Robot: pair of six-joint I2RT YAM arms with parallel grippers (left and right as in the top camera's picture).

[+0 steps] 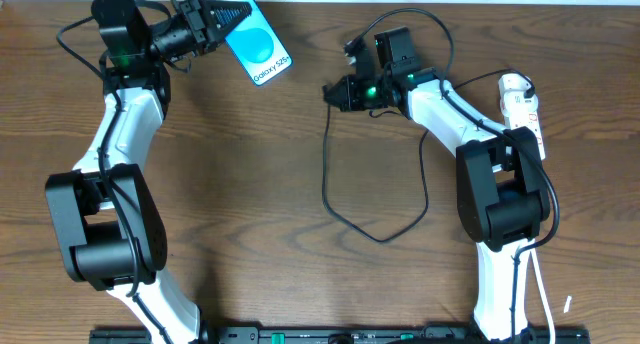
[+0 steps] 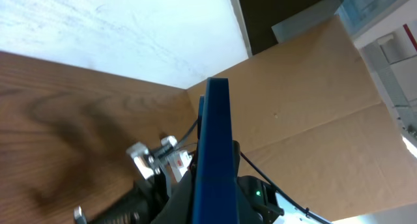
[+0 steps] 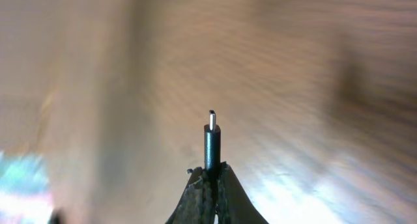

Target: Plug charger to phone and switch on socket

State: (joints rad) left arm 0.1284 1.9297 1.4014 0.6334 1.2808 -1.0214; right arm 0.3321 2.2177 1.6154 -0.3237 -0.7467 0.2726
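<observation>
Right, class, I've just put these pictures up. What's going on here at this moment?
The left gripper is shut on one end of the phone, whose blue screen is lit, at the far left of the table. The right gripper is shut on the charger, with the plug tip sticking out past its fingers. Plug and phone are apart, so nothing is connected yet. The socket lies untouched on the right.

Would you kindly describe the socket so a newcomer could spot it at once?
On the wooden table, look to the far right, by the right arm's black elbow. The socket is the narrow white strip there; unlike the white arm links, it lies flat and carries red marks.
</observation>
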